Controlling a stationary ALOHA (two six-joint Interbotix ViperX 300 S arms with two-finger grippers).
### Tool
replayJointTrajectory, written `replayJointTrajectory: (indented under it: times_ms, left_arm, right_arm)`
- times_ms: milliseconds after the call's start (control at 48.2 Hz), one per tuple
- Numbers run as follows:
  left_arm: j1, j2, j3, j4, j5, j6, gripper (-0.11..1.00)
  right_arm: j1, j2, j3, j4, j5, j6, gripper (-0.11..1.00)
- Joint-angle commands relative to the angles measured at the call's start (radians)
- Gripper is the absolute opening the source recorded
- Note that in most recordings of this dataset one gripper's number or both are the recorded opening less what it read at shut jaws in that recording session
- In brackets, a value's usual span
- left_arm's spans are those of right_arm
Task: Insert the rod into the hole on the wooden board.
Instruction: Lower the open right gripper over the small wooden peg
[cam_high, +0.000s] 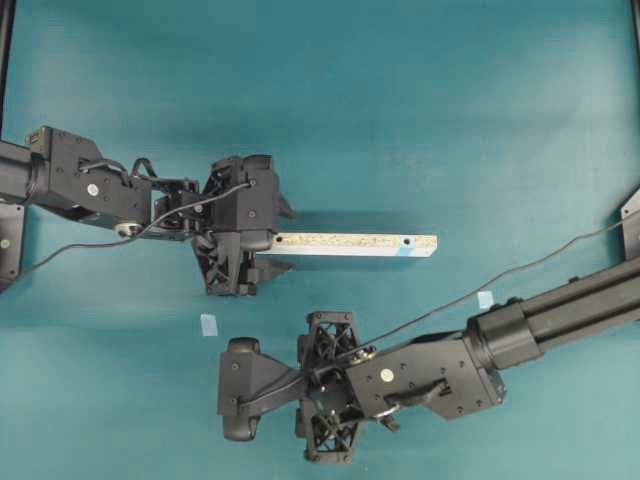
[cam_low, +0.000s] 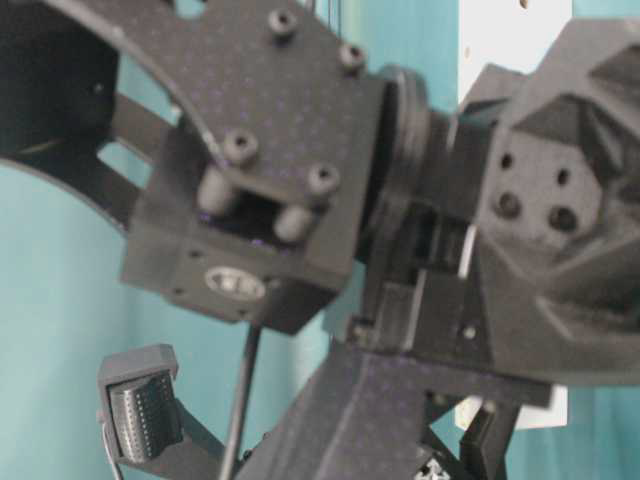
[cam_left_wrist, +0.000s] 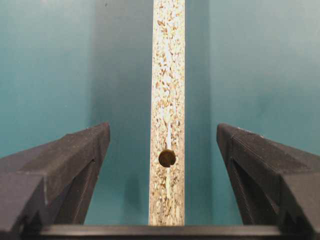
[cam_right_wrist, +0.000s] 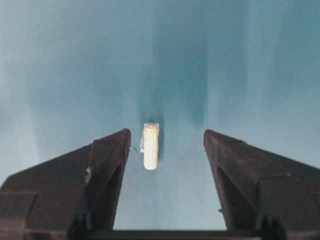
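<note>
The wooden board (cam_high: 350, 244) lies across the middle of the teal mat, with its light-blue patch (cam_high: 408, 253) at the right end. The hole (cam_high: 407, 241) sits just above that patch. My left gripper (cam_high: 283, 240) is open and straddles the plain left end without touching it. In the left wrist view the board (cam_left_wrist: 168, 75) runs between the spread fingers of the left gripper (cam_left_wrist: 162, 129), showing the dark hole (cam_left_wrist: 167, 158) of the plain end. The rod (cam_right_wrist: 150, 146) lies on the mat between the spread fingers of my right gripper (cam_right_wrist: 167, 135), nearer its left finger. The right gripper (cam_high: 300, 390) hides the rod from overhead.
Two small pale-blue squares lie on the mat, one (cam_high: 208, 324) left of the right gripper and one (cam_high: 485, 299) beside the right arm. Blurred black arm parts (cam_low: 300, 200) fill the table-level view.
</note>
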Motion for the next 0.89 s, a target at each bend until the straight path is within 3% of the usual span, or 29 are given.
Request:
replayJointTrajectory:
  times_ms: [0, 870]
  left_arm:
    - [-0.003, -0.018, -0.009, 0.002, -0.005, -0.003, 0.95]
    - [-0.012, -0.021, -0.008, 0.000, -0.003, -0.003, 0.95]
  right_arm:
    - [0.008, -0.021, -0.025, 0.002, -0.012, 0.000, 0.68]
    - [0.009, -0.009, -0.015, 0.002, -0.052, 0.028, 0.66]
